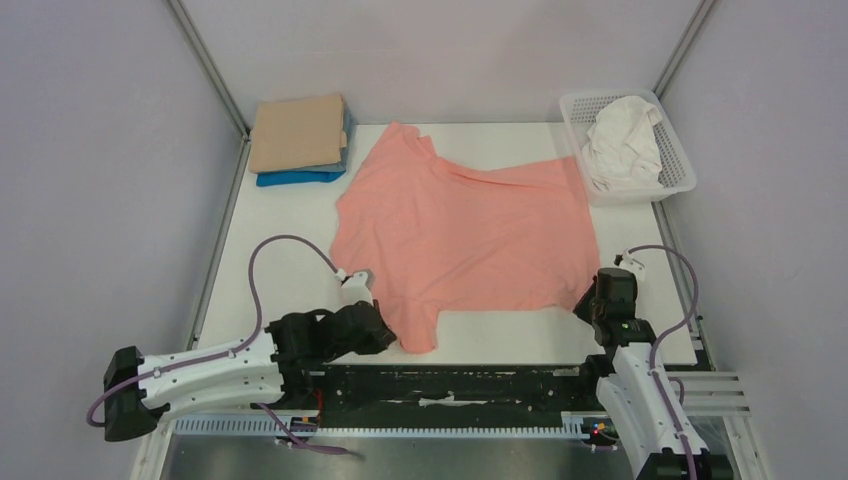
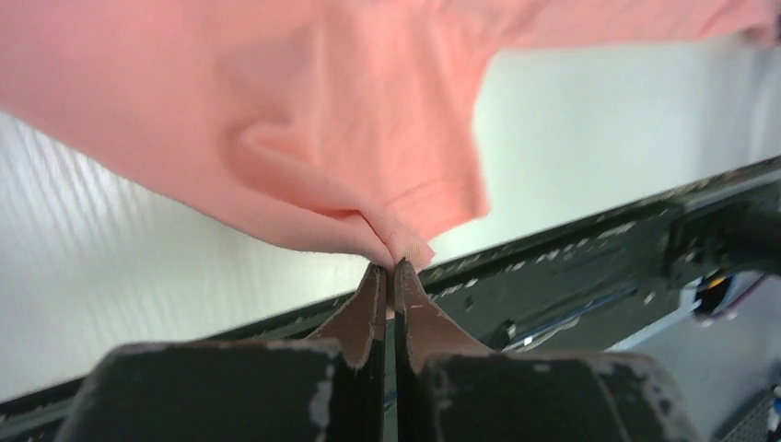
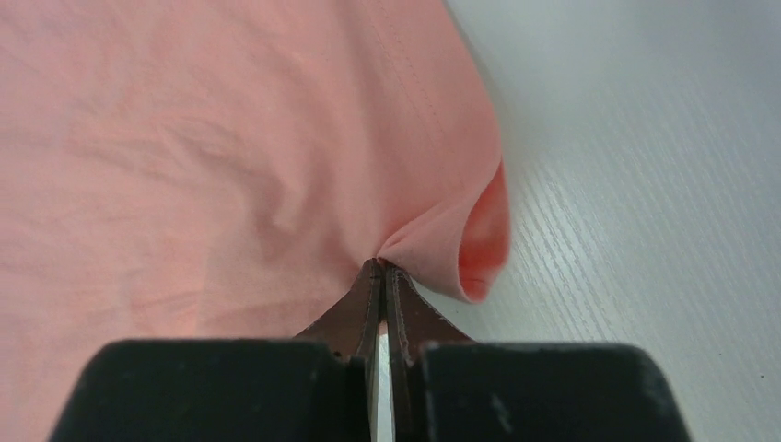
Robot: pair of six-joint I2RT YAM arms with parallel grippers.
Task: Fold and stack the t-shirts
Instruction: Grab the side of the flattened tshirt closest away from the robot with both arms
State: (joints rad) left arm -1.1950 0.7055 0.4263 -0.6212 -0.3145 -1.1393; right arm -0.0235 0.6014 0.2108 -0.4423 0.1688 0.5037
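White-and-black arms [image 1: 205,368], purple cables [image 1: 292,237], scuffed brown fingers [image 2: 365,313]

Soft matt knit cloth, stitched hem: salmon-pink t-shirt [image 1: 460,230]. The tan t-shirt [image 1: 298,132], blue t-shirt [image 1: 295,179] and white t-shirt [image 1: 620,145] are matt cloth too. The table [image 1: 270,215] is white and matt with fine straight grain. The basket [image 1: 680,160] is white plastic lattice with a slight sheen. The left hand [image 2: 388,267] has brown rubbery pads and a scuffed, chipped black body; the right hand [image 3: 379,265] has a smoother matt black body.

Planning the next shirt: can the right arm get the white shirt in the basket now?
Likely not yet: the right claw is shut on the pink shirt, though nothing blocks the basket.
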